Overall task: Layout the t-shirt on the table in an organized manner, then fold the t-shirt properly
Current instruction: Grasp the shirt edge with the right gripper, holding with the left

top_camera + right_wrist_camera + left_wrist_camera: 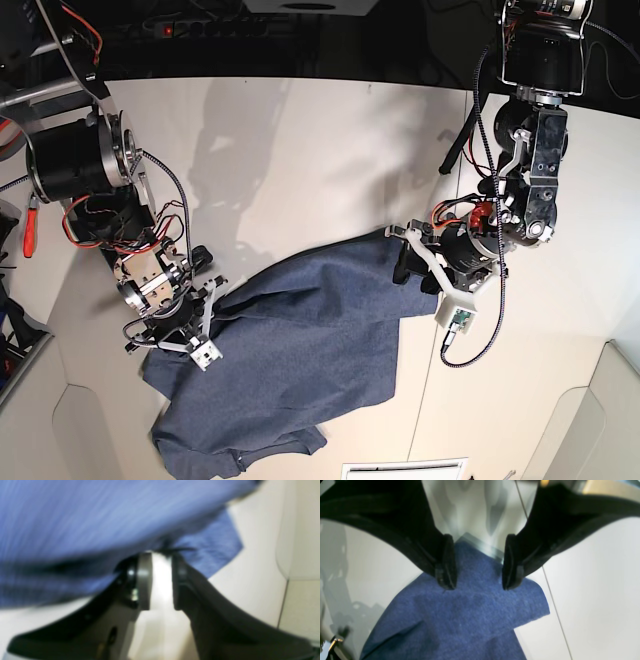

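Table point(300, 150): broad bare white surface from 10 to 2 o'clock of the shirt; a thin seam point(555, 610) runs past the cloth's corner in the left wrist view.

Shirt point(290, 350): lies crumpled at lower centre of the base view, long axis running from 7 o'clock to 1 o'clock. Its 1 o'clock corner reaches the left gripper point(410, 262); its 9 o'clock edge meets the right gripper point(207, 305). The lower hem bunches at 7 o'clock, near the table's front edge.

Left gripper: jaws stand wide apart just above the shirt corner point(480, 580), nothing between them.

Right gripper point(161, 555): a narrow gap shows between the fingers point(143, 580), tips at the blurred cloth point(100, 530); whether cloth is pinched, cannot tell
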